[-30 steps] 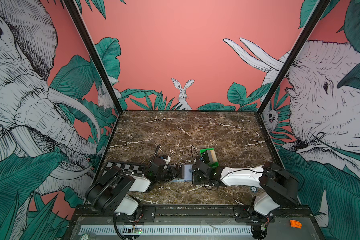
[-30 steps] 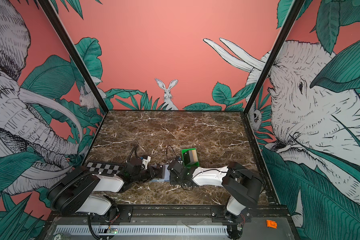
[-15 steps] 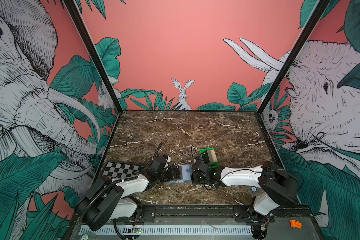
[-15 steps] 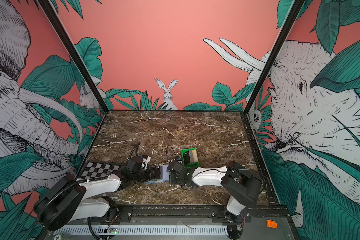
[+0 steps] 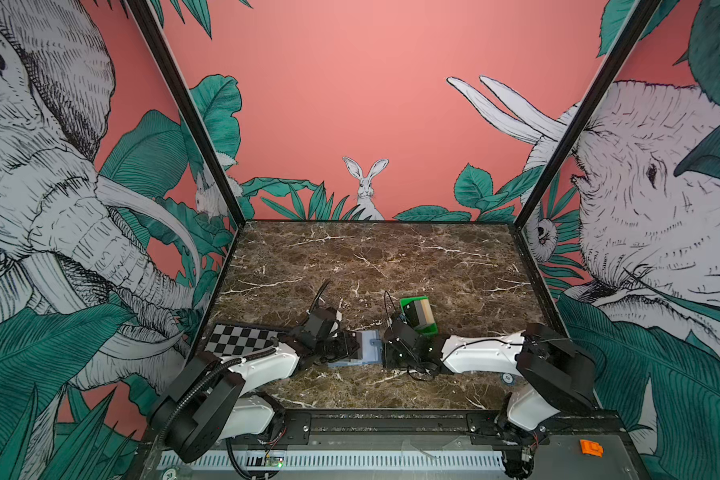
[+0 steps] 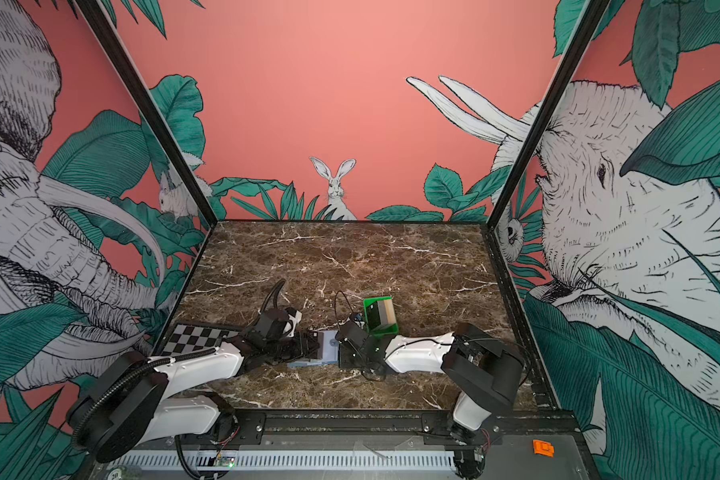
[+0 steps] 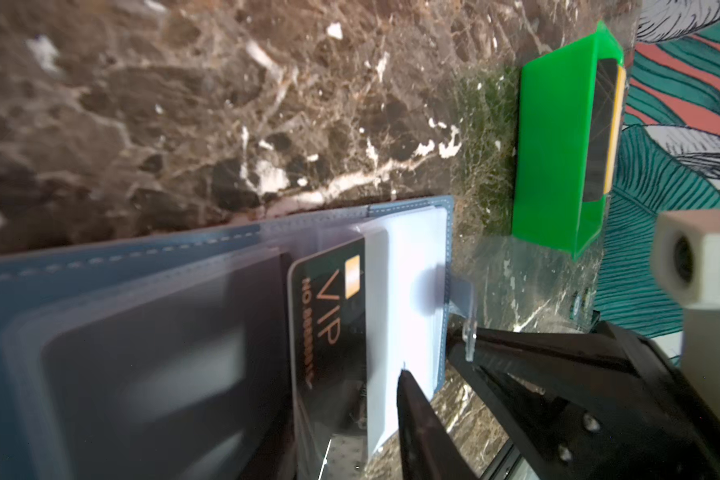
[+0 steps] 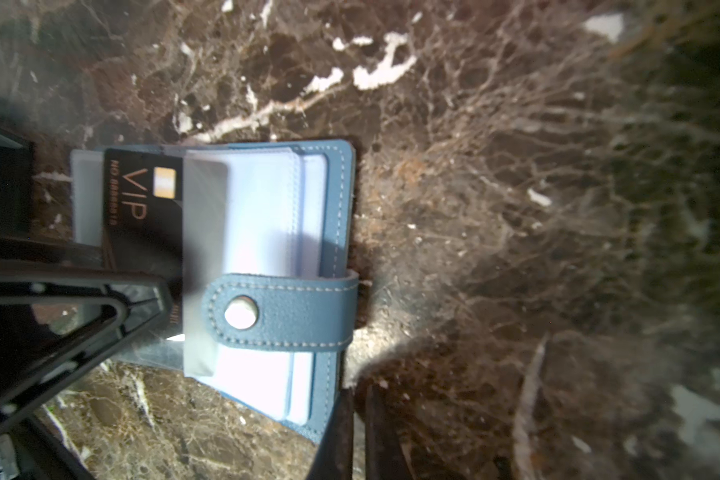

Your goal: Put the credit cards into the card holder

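**Station status: card holder at front centre, a gripper at each end**

Top views. In both top views the card holder (image 5: 368, 349) lies open on the marble table (image 5: 371, 257), near the front edge and between the two grippers. A green tray (image 5: 429, 331) stands just behind the right gripper (image 5: 388, 350) and holds further credit cards (image 5: 418, 312). A checkerboard plate (image 5: 242, 338) lies beside the left forearm. Both arms are folded low with forearms nearly level. The left gripper (image 5: 346, 347) is over the holder's left end.

Left wrist view. The black VIP card (image 7: 329, 316) sits partly inside a clear sleeve (image 7: 408, 266). The right gripper's fingers (image 7: 420, 415) overlap the holder's edge beside the snap tab (image 7: 460, 291). The green tray stands beyond, apart from the holder.

Right wrist view. The right fingers are closed together at the holder's corner. Whether they pinch the cover cannot be told. One of the left gripper's fingers (image 8: 80, 278) lies across the VIP card. How wide that gripper stands, and whether it clamps the card, cannot be told.
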Action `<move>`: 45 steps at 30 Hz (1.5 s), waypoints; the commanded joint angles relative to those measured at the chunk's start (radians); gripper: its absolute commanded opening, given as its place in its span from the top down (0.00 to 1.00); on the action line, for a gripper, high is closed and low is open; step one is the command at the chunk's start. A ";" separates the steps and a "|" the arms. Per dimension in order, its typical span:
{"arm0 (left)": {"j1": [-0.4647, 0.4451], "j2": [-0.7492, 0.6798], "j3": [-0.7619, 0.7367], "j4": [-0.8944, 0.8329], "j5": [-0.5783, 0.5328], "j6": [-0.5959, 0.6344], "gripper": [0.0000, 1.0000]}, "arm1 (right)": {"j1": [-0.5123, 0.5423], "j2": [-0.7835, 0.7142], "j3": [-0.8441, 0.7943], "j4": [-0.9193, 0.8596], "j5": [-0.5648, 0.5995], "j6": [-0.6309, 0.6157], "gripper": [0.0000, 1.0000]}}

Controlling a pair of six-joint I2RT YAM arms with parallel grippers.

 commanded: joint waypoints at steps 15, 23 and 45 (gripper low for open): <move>-0.002 0.014 -0.052 -0.021 -0.012 -0.020 0.66 | 0.026 0.112 0.152 -0.284 0.032 -0.049 0.89; 0.015 -0.040 -0.047 -0.058 -0.011 -0.019 0.65 | 0.066 0.206 0.244 -0.461 0.082 -0.058 0.90; 0.099 -0.034 0.013 -0.130 0.073 0.055 0.67 | 0.085 0.223 0.265 -0.496 0.111 -0.072 0.94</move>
